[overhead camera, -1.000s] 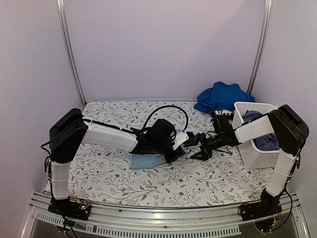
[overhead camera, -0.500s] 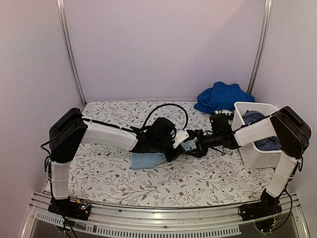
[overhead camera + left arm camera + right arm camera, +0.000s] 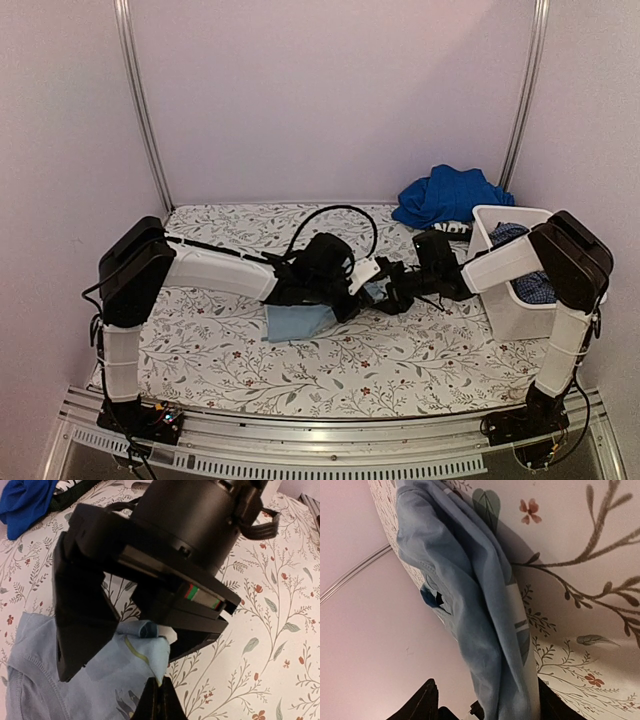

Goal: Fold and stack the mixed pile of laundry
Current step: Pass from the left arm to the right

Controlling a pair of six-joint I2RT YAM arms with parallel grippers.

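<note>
at centre, left hand [image 3: 159, 702] pinches arm-hidden pale blue garment [image 3: 298, 322]; right hand [image 3: 484, 700] gapes.

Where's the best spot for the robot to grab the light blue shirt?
Probably the bunched corner at the right end of the pale blue garment. It stands up off the table cover, so the right gripper can come from the right with a finger either side. The rest lies flat and looks harder to pinch.

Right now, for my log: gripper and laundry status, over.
Left gripper shut on pale blue garment. Right gripper open, straddling it. White tub aside.
</note>
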